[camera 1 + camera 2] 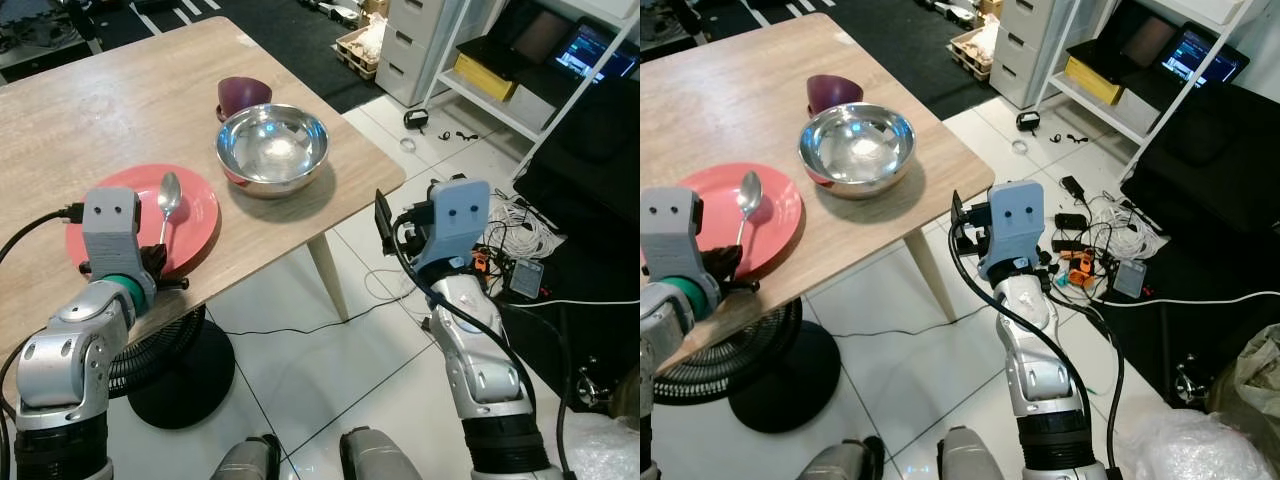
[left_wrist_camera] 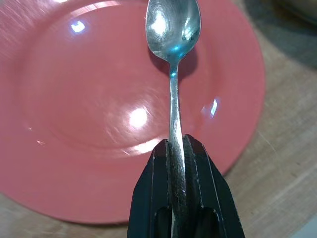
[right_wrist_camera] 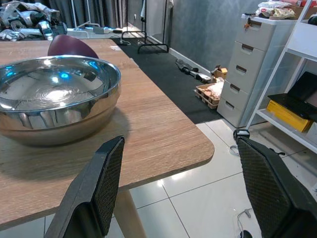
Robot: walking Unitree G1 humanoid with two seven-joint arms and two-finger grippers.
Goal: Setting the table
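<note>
Left gripper clamped on the thin handle of a shiny metal spoon, its oval bowl over a glossy round red plate, polished steel bowl near right corner of pale wooden table, small maroon bowl behind, right gripper spread wide off the table's edge.

Bright, even overhead light, and every view sharp. Glare spots sit on the red plate and the spoon bowl at 12 o'clock. The steel bowl mirrors lamps and casts a soft shadow on the worktop toward 5 o'clock. Near gripper fingers look slightly soft.
</note>
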